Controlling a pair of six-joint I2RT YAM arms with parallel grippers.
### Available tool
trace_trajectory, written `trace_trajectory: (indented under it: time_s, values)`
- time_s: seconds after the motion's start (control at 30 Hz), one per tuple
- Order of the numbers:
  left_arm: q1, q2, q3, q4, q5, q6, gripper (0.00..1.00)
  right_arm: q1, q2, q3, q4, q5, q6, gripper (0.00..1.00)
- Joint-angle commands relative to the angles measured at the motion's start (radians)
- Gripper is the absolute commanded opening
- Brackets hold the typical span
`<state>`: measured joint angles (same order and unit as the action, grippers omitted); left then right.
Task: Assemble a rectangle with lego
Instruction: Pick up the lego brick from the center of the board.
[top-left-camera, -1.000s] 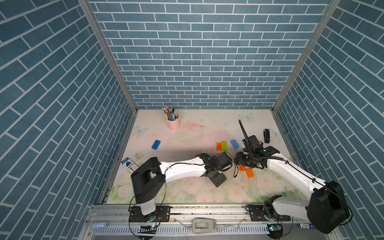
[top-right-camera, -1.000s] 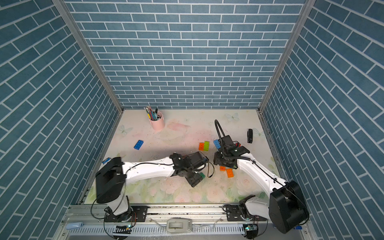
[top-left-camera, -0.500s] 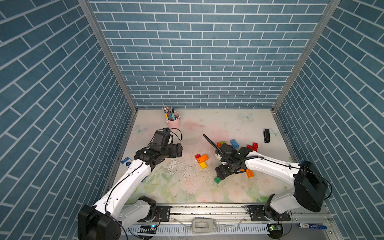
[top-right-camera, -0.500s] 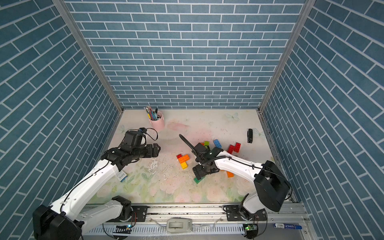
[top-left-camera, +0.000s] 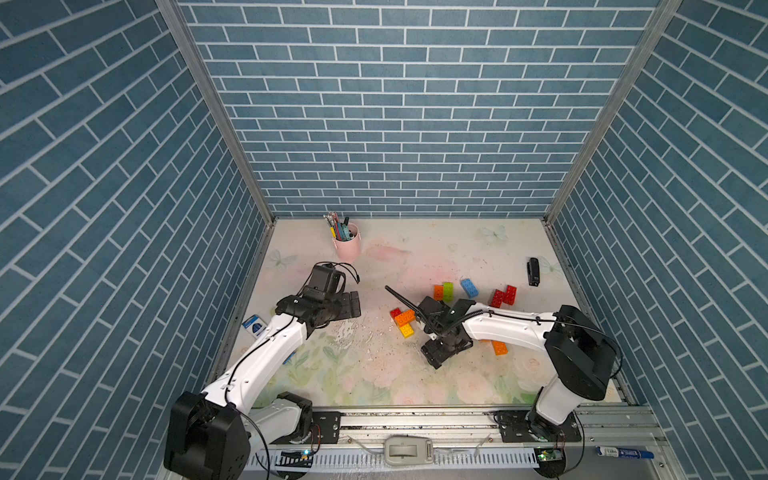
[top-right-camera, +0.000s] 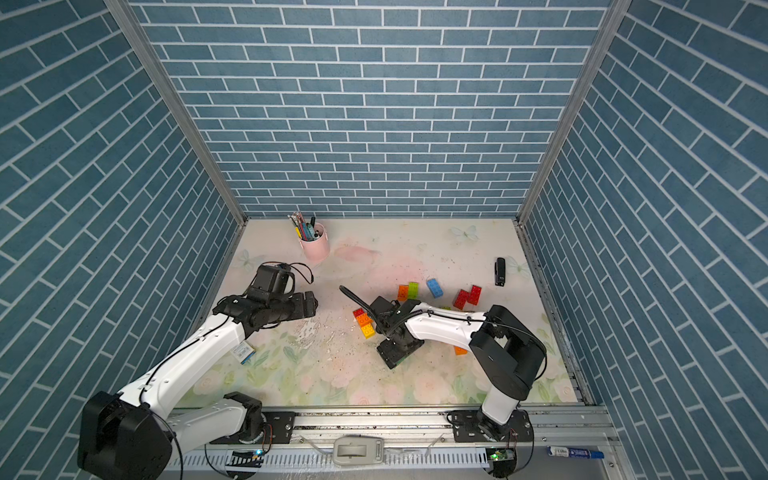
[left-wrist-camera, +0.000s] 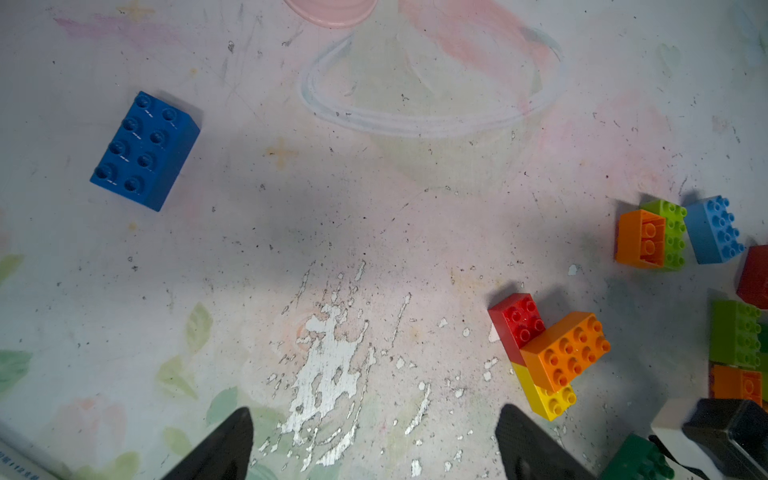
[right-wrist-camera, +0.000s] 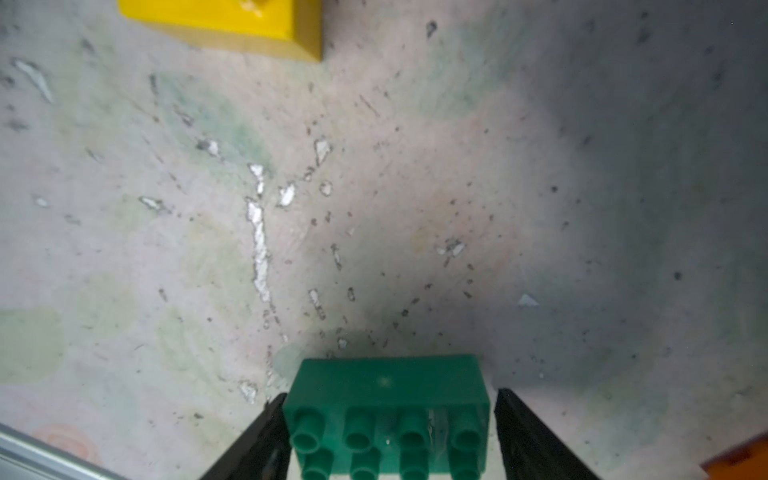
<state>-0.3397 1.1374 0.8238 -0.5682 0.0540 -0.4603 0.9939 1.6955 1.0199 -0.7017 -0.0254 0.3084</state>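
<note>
Legible: only the digits "112", followed by characters too blurred to read, on the white box edge (left-wrist-camera: 18, 462) in the left wrist view; label on the blue marker (top-left-camera: 621, 453) too small to read.

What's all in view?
pen cup: 1, pink, table back
dark blue brick: 1, left wrist view
brick cluster: 3, red/orange/yellow, centre
brick pair: 2, orange/lime, behind cluster
light blue brick: 1, beside pair
red bricks: 2, touching, further right
orange bricks: 2, by right arm
lime brick: 1, by right arm
dark green brick: 1, centre front
black object: 1, near right wall
packet: 1, blue-white, left edge
marker: 1, blue, front rail
left gripper: open, empty
right gripper: fingers flanking dark green brick
</note>
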Motion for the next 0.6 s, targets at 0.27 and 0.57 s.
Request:
trace_trajectory:
  time_s: [0.27, 0.57]
  values:
    - [0.007, -0.016, -0.018, 0.024, 0.006, -0.011, 0.93, 0.007, 0.021, 0.035, -0.009, 0.051, 0.001, 0.63]
    - [0.023, -0.052, -0.009, -0.009, -0.056, -0.014, 0.92, 0.002, -0.011, 0.252, -0.180, 0.055, 0.063, 0.57]
